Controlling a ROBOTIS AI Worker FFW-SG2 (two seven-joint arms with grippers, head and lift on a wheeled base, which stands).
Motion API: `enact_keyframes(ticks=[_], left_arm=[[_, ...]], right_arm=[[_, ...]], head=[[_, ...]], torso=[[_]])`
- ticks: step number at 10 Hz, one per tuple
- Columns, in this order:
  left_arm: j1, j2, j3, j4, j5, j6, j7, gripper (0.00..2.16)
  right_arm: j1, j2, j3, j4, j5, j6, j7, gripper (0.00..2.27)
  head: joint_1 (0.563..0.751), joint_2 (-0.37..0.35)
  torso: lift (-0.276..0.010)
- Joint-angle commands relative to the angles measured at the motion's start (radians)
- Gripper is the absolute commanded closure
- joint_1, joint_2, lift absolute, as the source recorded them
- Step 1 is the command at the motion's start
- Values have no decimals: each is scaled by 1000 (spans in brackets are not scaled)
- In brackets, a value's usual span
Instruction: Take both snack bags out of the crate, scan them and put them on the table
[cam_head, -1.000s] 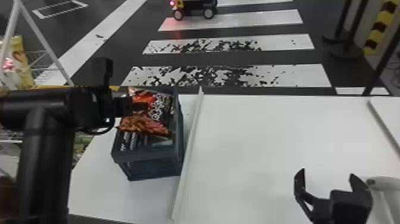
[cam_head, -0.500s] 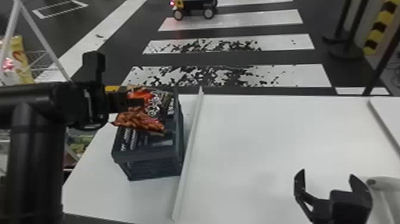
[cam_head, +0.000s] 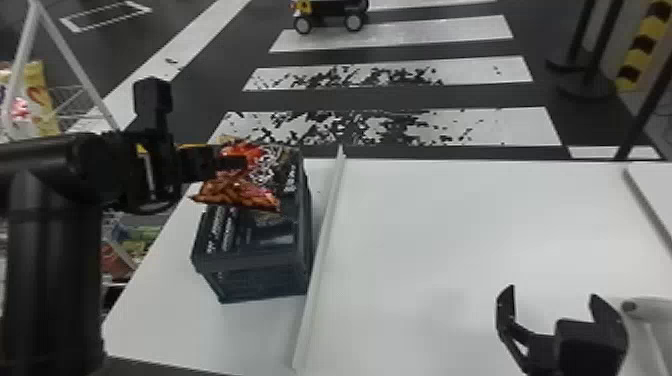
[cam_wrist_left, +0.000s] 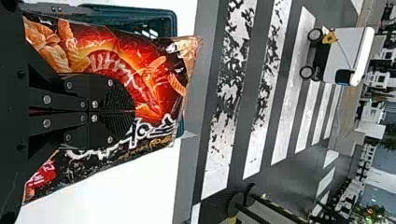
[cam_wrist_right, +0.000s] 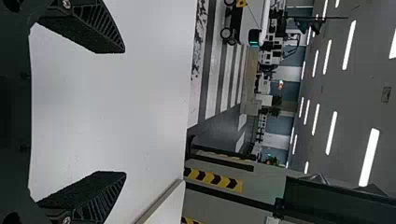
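Observation:
My left gripper (cam_head: 235, 162) is above the dark crate (cam_head: 255, 262) on the table's left part, shut on a red and black snack bag (cam_head: 240, 192). In the left wrist view both fingers of the gripper (cam_wrist_left: 133, 112) meet over the face of the snack bag (cam_wrist_left: 144, 84), with the crate's teal rim (cam_wrist_left: 173, 23) behind it. Whether another bag lies inside the crate I cannot tell. My right gripper (cam_head: 555, 312) stands over the table's front right. In the right wrist view that gripper (cam_wrist_right: 122, 112) is open, its fingers wide apart with nothing between.
A raised white strip (cam_head: 322, 250) runs along the table (cam_head: 450, 225) just right of the crate. A white scanner-like handle (cam_head: 650, 307) is beside my right gripper. At the left stands a wire rack (cam_head: 70, 100) with snack packs. Another ledge borders the table's right side.
My left gripper rose a little with the snack bag in it; the bag's lower end now hangs over the crate's left side. The right gripper kept still.

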Motion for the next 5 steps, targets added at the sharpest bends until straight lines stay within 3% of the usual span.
enact_keyframes(ticks=[1, 3, 5], left_arm=[[-11, -15, 1, -2, 17, 0, 2, 2138], [-13, -45, 1, -11, 34, 0, 11, 2138], [-8, -107, -6, -25, 37, -3, 29, 2138]], right_arm=[[0, 1, -1, 0, 3, 0, 0, 53], [0, 2, -1, 3, 1, 0, 0, 53], [-1, 2, -1, 5, -1, 0, 0, 53]], head=[[695, 202], [695, 183], [695, 167]], torso=[[-94], [-94], [-94]])
